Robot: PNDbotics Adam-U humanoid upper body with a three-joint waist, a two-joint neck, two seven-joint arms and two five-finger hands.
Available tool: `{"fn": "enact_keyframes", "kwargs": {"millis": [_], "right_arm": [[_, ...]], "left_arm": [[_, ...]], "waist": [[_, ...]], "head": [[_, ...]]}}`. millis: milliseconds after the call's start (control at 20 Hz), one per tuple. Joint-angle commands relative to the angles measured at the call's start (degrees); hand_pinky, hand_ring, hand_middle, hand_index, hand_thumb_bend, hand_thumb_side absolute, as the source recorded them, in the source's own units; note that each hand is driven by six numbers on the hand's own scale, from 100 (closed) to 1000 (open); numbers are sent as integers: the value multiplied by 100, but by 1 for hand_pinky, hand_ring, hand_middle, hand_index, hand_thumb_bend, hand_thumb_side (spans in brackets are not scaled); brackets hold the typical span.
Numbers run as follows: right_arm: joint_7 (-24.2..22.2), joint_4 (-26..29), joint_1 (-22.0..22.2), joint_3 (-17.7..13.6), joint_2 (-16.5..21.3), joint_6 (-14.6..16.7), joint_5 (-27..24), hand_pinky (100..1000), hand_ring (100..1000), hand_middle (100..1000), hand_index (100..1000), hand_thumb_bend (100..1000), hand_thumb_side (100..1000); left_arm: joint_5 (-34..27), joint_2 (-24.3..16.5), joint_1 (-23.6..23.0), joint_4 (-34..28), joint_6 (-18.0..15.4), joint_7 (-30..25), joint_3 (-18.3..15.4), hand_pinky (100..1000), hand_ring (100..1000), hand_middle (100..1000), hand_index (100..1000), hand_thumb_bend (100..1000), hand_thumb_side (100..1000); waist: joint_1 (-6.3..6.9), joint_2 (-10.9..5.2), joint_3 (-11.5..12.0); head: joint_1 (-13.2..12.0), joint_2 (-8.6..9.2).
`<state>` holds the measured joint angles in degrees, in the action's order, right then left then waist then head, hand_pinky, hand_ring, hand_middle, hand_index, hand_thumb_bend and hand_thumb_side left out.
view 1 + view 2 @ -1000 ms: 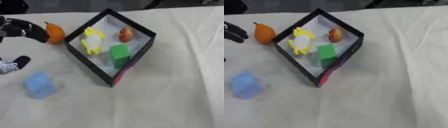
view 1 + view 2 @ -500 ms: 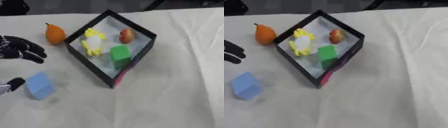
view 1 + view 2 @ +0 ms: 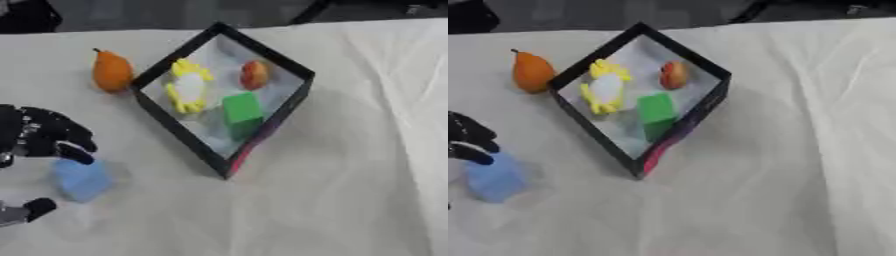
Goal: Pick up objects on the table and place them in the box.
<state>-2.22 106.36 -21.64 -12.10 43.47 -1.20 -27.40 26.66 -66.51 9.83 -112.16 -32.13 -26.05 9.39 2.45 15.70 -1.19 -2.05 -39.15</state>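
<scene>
A light blue cube (image 3: 81, 179) lies on the white cloth at the lower left. My left hand (image 3: 44, 137) hovers over it: the dark fingers (image 3: 470, 140) reach the cube's far top edge, and the thumb (image 3: 33, 208) stands a little apart on its near side. The hand is open around the cube. An orange pear (image 3: 111, 71) lies on the cloth just left of the black box (image 3: 179, 134). Inside the box lie a yellow and white toy (image 3: 188, 86), a green cube (image 3: 241, 107) and a small red and yellow fruit (image 3: 255, 75). My right hand is out of view.
A white wrinkled cloth (image 3: 350, 165) covers the table, with a broad bare stretch to the right of the box and along the front. The table's far edge runs along the top, dark beyond it.
My left hand has come down from beside the pear to the blue cube, its fingers and thumb now on either side of it. The box and its contents have not moved.
</scene>
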Motion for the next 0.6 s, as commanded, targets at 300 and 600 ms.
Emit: {"fn": "enact_keyframes", "kwargs": {"millis": [300, 600], "right_arm": [[-19, 84, -29, -85, 199, -3, 51, 934, 672, 610, 807, 100, 535], [-28, 64, -7, -98, 184, -16, 64, 934, 670, 609, 806, 100, 536]], "left_arm": [[391, -170, -187, 161, 932, 633, 58, 920, 945, 847, 911, 268, 877], [-120, -86, -204, -78, 1443, 1506, -71, 911, 931, 818, 898, 192, 764]], "waist": [[2, 2, 7], [2, 10, 24]], "head": [[-8, 68], [4, 41]]}}
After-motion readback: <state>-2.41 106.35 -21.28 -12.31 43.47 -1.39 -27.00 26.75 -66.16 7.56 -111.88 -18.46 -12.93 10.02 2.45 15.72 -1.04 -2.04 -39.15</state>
